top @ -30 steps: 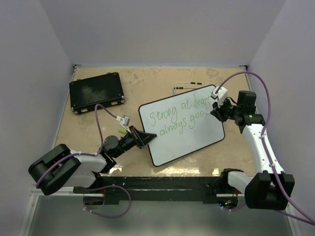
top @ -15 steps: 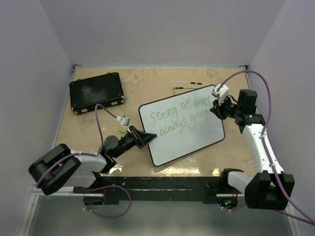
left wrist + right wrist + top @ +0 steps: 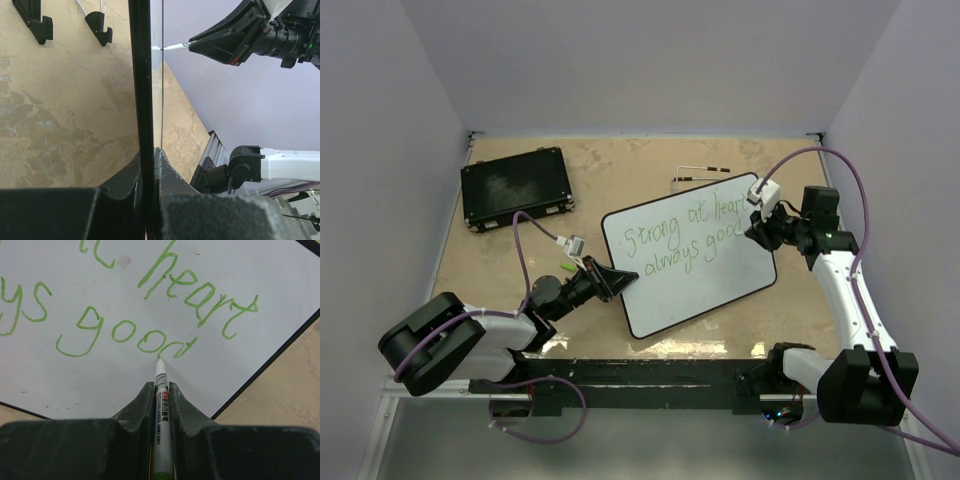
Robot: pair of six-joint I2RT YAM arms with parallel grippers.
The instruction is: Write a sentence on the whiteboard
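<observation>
The whiteboard [image 3: 705, 278] lies tilted mid-table, with the green sentence [image 3: 682, 233] on it in two lines: "Strong at heart" above "always goo" and a part-drawn last letter. In the right wrist view the words "heart" and "goo" show [image 3: 150, 315]. My right gripper [image 3: 757, 226] is shut on a white marker [image 3: 161, 405], its tip touching the board at the end of the last letter [image 3: 159, 360]. My left gripper [image 3: 617, 277] is shut on the whiteboard's left edge; the left wrist view shows the black rim [image 3: 141, 100] between the fingers.
A flat black case [image 3: 515, 187] lies at the back left. A thin metal rod [image 3: 700, 174] with black ends lies behind the board. Walls close in on three sides.
My right gripper has shifted slightly left and down along the second line, adding to the last letter of "good". The left arm and the board have not moved.
</observation>
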